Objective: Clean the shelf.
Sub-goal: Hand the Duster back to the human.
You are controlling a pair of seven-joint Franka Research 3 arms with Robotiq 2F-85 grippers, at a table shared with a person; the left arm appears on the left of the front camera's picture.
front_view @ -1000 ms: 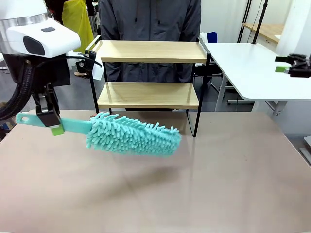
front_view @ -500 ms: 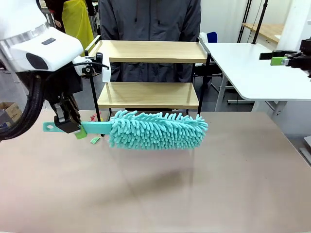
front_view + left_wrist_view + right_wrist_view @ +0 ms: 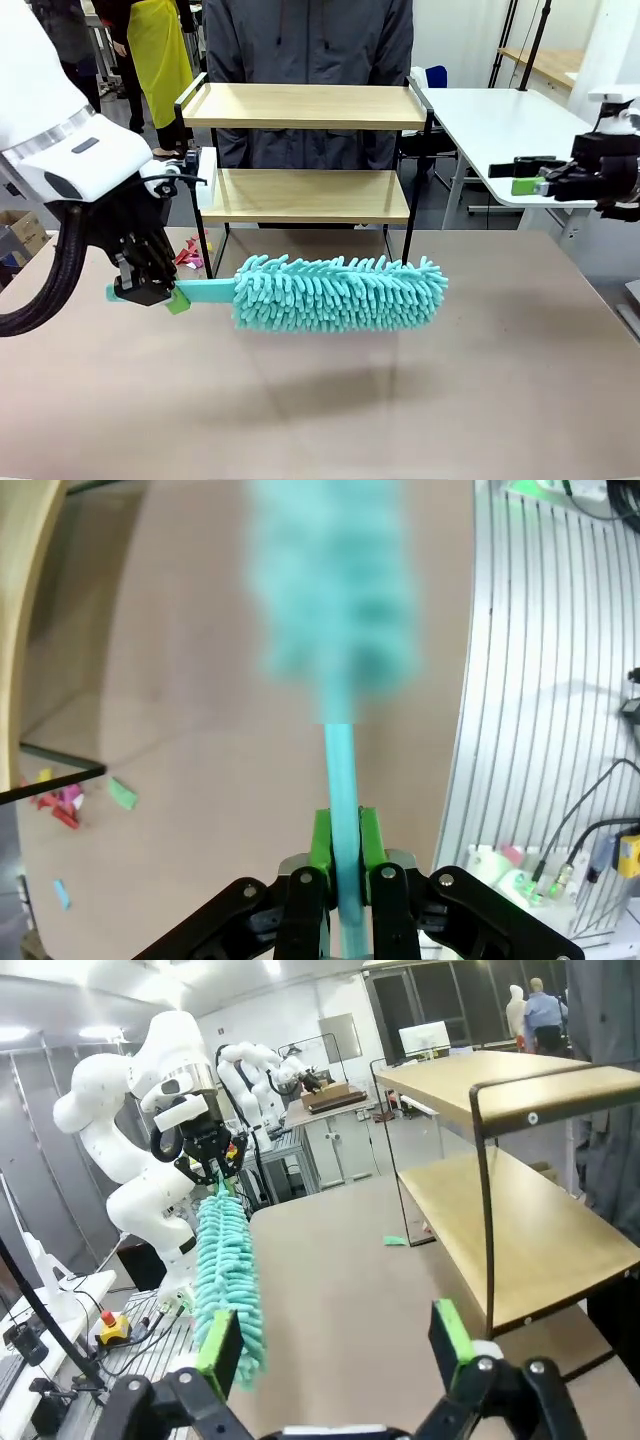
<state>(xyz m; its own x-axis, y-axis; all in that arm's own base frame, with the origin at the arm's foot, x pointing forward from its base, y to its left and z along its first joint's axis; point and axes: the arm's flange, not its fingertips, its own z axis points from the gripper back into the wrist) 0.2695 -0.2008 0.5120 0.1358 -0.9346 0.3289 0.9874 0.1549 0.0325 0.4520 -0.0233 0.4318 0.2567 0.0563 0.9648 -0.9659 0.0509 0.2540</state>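
Behind the duster, at the far edge of the brown table (image 3: 480, 380), stands the shelf (image 3: 305, 195), its 2 wooden boards facing the robot and a person standing just beyond it. The left gripper (image 3: 150, 290) is clamped on the flat turquoise handle of the duster (image 3: 340, 292); in the left wrist view the 2 green pads (image 3: 322, 842) pinch that handle from both sides, and the fluffy head (image 3: 330, 580) runs straight away from the fingers.

The duster's long axis lies roughly level and parallel to the front edge of the boards, head pointing toward the robot's right, held clear above the table. It hangs in front of the shelf and below the lower board, so the boards lie up and away from it. Reaching either one likely calls for lifting the head and carrying it toward the person.

The left arm comes in low from the left, wrist bent so the fingers point nearly straight down at the table. It is plainly the nearer arm. The right gripper (image 3: 530, 183) hovers well off to the right at about lower-board height, jaws spread wide and holding nothing. Small coloured scraps (image 3: 188, 255) lie on the table by the shelf's left legs.
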